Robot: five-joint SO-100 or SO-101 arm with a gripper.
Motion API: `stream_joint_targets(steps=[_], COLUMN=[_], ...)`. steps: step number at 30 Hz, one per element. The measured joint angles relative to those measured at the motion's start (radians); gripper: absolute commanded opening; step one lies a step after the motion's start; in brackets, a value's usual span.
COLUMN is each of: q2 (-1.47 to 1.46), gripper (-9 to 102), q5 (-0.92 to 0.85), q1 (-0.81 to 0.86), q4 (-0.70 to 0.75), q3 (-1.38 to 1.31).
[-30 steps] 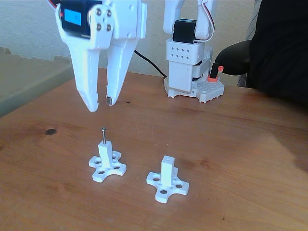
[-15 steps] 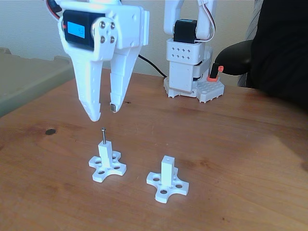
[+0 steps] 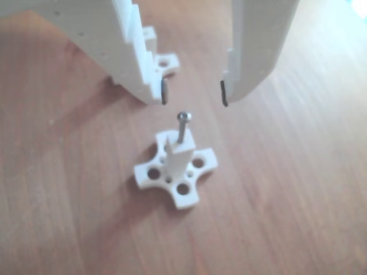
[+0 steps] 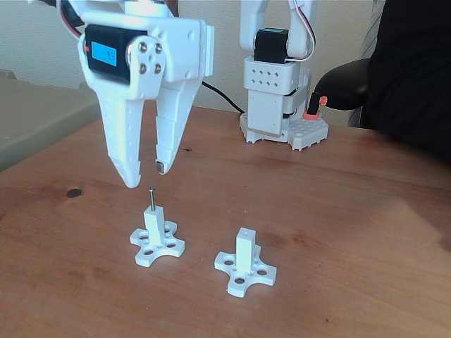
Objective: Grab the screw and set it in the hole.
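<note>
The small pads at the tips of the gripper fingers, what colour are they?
Black, set against the white plastic fingers; the pads show best in the other view, above the thin silvery screw.

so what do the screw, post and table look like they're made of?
Screw: likely steel; thin, silvery, with a glinting head.
Post: matte white plastic, probably 3D-printed, with uniform colour and crisp square edges.
Table: wood or wood-look laminate, with brown grain streaks.
</note>
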Motion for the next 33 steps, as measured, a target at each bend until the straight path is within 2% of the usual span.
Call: stream_joint_targets(steps=[33], q2=[-0.071], gripper=[11], q5=[0.0], q1=[0.0], q4=[0.0], q3=[-0.025])
